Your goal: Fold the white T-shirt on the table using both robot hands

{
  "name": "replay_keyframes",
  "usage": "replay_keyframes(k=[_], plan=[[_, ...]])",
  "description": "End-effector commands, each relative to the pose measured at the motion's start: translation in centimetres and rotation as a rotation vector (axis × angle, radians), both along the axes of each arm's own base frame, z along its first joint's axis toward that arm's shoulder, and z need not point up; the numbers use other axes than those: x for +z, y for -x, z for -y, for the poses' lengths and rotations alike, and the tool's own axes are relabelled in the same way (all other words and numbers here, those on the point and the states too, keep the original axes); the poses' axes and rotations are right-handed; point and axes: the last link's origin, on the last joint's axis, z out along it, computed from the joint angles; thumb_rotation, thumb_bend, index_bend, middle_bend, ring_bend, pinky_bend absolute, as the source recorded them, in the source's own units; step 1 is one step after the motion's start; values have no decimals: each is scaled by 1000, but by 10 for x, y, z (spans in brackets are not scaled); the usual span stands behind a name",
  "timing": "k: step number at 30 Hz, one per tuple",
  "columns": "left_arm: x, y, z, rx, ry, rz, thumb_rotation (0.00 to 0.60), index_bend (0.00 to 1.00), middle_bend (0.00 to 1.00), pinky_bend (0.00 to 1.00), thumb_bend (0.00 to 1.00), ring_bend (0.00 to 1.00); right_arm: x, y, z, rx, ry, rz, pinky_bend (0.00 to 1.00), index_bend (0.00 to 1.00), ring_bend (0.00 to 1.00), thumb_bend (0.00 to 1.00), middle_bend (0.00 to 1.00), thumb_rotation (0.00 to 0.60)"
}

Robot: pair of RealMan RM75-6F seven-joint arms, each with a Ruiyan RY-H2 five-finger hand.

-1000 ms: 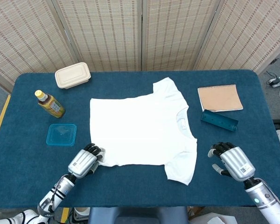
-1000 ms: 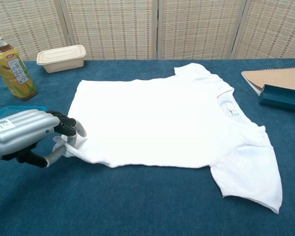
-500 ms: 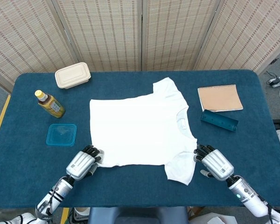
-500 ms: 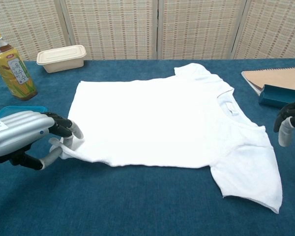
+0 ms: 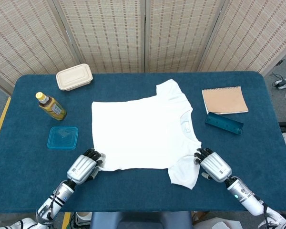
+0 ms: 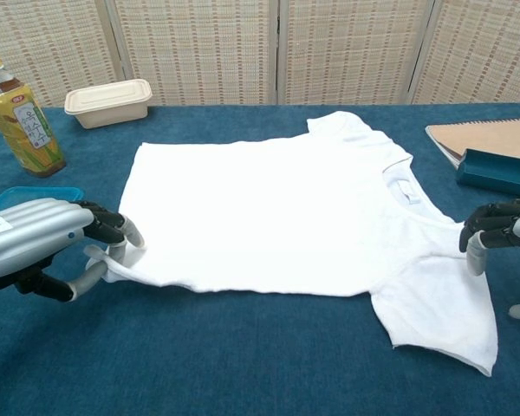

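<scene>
The head view looks steeply down from above at the whole blue-covered table (image 5: 133, 191), facing the woven screens. The chest view sits low and near, looking across it. Both share the flat white T-shirt (image 5: 143, 133).

One white T-shirt (image 5: 143, 133) lies between the two hands, the left hand (image 5: 84, 166) at its bottom corner and the right hand (image 5: 212, 163) at its near sleeve; one blue lid (image 5: 62, 137) sits just beyond the left hand; one tea bottle (image 5: 50, 106) and one beige lunch box (image 5: 74, 77) stand farther past it; one brown notebook (image 5: 224, 99) and one teal case (image 5: 223, 123) lie beyond the right hand.
</scene>
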Motion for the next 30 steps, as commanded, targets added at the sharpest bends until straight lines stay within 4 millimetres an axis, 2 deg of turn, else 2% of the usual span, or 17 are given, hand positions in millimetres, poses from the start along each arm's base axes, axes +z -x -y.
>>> replay_keyframes(k=[1, 16, 24, 30], plan=[[0, 0, 0, 0, 1, 1, 600, 750, 267, 148, 591, 227, -5, 1, 3, -3, -6, 5, 297, 453, 188, 89, 317, 600], [0, 2, -1, 11, -5, 4, 600, 750, 267, 148, 591, 227, -19, -8, 18, 28, -16, 38, 293, 453, 188, 103, 317, 600], [1, 3, -1, 12, -6, 15, 600, 749, 267, 148, 591, 227, -19, -10, 17, 50, -28, 61, 293, 502, 188, 271, 340, 600], [1, 4, -7, 15, 1, 24, 600, 748, 268, 148, 590, 228, -19, -8, 14, 58, -25, 82, 293, 646, 204, 404, 405, 600]])
